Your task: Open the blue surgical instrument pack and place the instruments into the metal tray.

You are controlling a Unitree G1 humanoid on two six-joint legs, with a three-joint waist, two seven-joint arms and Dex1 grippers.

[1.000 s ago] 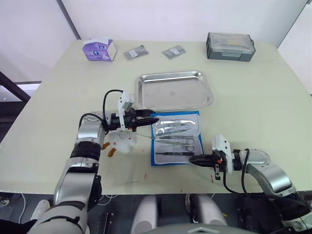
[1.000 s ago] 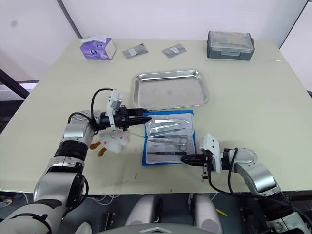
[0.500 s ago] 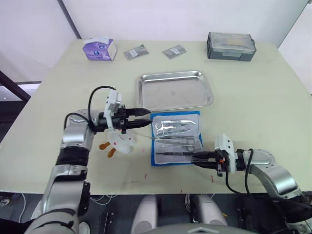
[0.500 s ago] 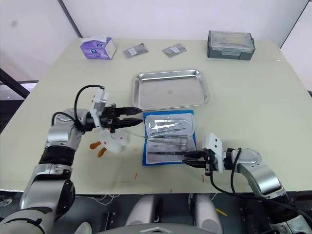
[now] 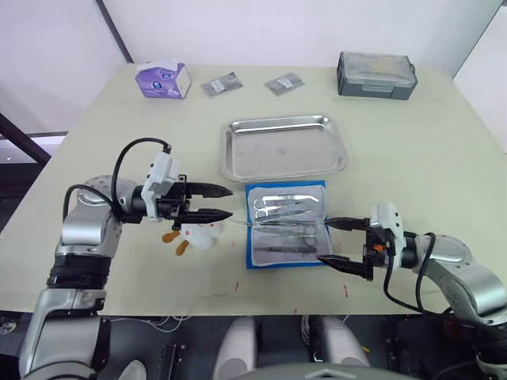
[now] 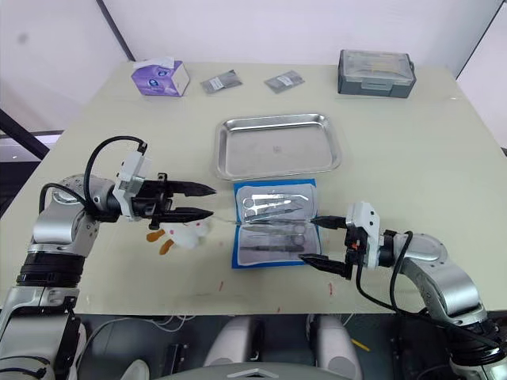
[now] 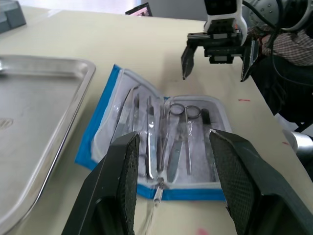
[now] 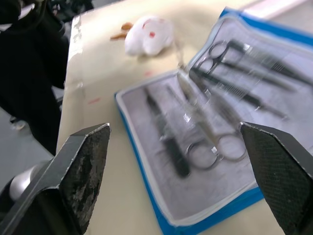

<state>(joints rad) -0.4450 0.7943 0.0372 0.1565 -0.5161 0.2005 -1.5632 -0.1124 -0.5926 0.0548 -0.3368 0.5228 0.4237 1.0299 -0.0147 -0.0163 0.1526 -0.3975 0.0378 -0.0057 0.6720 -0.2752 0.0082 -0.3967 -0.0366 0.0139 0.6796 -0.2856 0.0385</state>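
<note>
Left eye view shows the blue surgical instrument pack (image 5: pixel 287 225) lying open and flat on the desk (image 5: pixel 428 150), its pale lining up and the instruments (image 5: pixel 283 210) tucked in clear pockets. The metal tray (image 5: pixel 284 147) sits just beyond the pack's far edge, empty.

The likeliest trouble, as I judge it, is the pockets. The tools are thin, lie flat and overlap, so a pincer coming down may pinch the clear film along with a handle, or catch two tools at once. With nothing pinning the pack, a pull on one tool could drag or lift the whole case, or fold it shut. A slim tweezer held near its tip might also swivel or slip on the way to the tray. The zipper pull at the pack's left edge is another thing to snag.

The right pincer (image 5: pixel 344 246) has its jaws spread wide and empty, just beside the pack's right edge near its near corner, fingers pointing toward the pack. The left pincer (image 5: pixel 207 203) is also parted and empty, a little off the pack's left edge, with a small white plush toy (image 5: pixel 203 234) on the desk close beneath it. The pack lies between the two.
</note>
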